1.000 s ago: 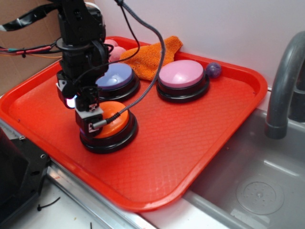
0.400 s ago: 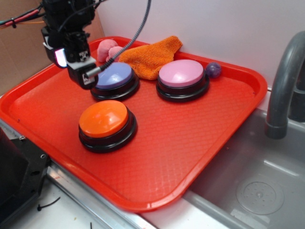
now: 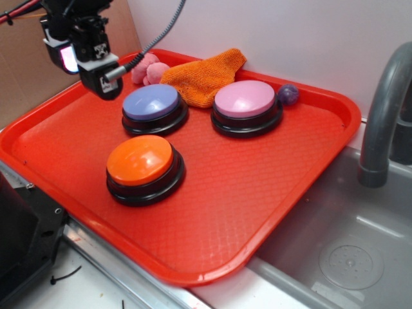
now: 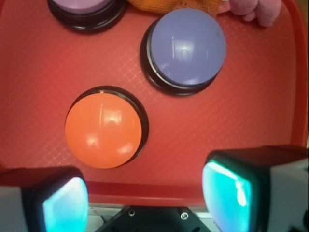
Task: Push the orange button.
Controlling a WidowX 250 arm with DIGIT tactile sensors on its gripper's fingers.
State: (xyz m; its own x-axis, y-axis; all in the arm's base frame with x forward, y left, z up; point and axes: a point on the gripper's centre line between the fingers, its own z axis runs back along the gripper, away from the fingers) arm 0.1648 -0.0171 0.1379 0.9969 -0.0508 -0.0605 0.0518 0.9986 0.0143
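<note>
The orange button (image 3: 140, 159) is a glossy orange dome on a black round base. It stands on the red tray (image 3: 257, 187), toward its near left part. In the wrist view the orange button (image 4: 103, 130) lies left of centre, above the fingers. My gripper (image 3: 96, 61) hangs high above the tray's near left part, well up from the button and clear of it. In the wrist view the gripper (image 4: 145, 200) is open and empty, with its glowing teal pads (image 4: 227, 193) wide apart.
A blue-purple button (image 3: 151, 103) and a pink button (image 3: 244, 98) stand behind the orange one. An orange knitted cloth (image 3: 206, 74), a pink soft toy (image 3: 147, 67) and a small purple ball (image 3: 288, 94) lie at the tray's back. A sink basin (image 3: 347, 251) and grey faucet (image 3: 380, 122) are to the right.
One second ago my gripper was down on the orange button. It has since lifted off and moved almost straight up. The button has not moved.
</note>
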